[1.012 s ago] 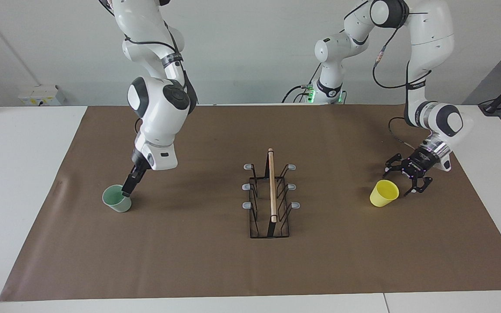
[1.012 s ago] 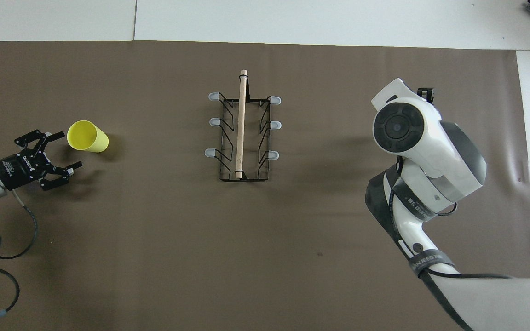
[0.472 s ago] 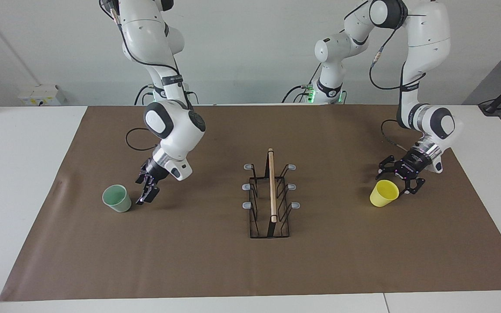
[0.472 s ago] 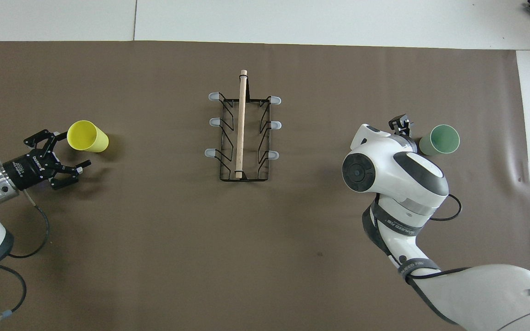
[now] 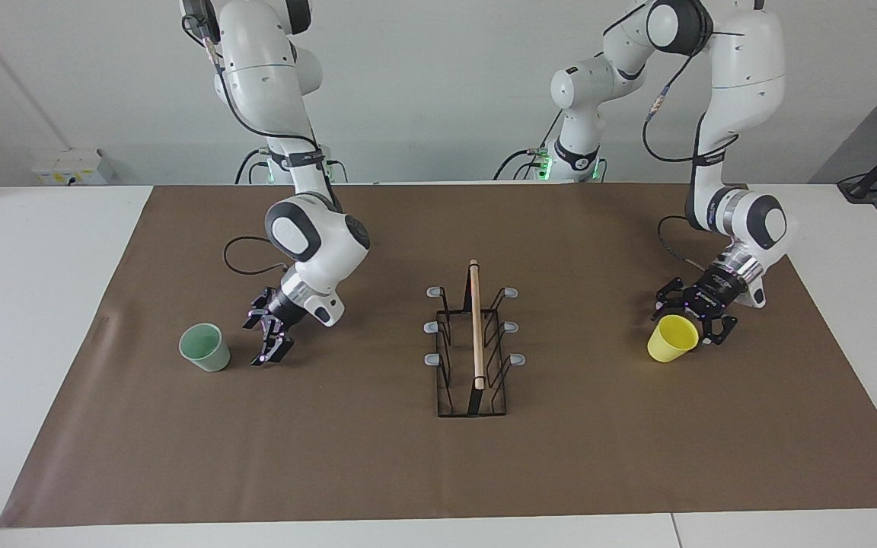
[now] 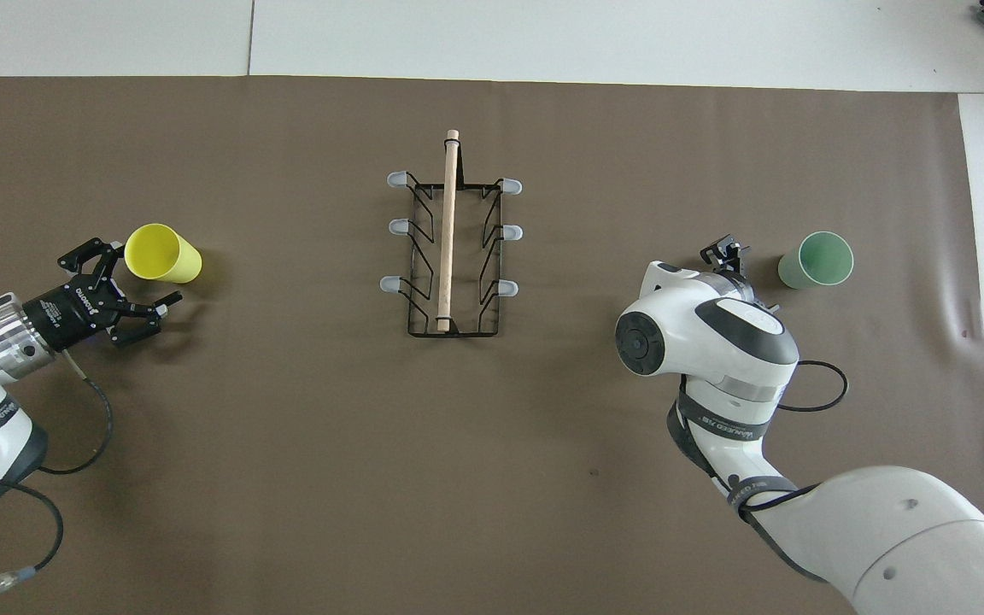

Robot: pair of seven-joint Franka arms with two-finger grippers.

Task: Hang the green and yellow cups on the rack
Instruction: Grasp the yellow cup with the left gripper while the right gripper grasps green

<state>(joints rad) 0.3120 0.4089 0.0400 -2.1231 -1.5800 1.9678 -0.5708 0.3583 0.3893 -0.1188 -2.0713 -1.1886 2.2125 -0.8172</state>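
Approaching for pickup: left end effector [image 5: 693, 317] spread wide, flanking yellow cup [image 5: 671, 339]; right end effector [image 5: 269, 339] released beside green cup [image 5: 205, 347]. Both upright on counter [image 5: 377, 457], rack [image 5: 473, 342] bare between. Next: closing, lifting, inverting onto prongs.

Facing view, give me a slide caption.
Open left gripper closes on yellow cup; open right gripper beside green cup; rack empty.

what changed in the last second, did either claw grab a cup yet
No grab yet. The right claw came down beside the green cup. The left claw, open, closed in on the yellow cup. Cups and rack stayed put.
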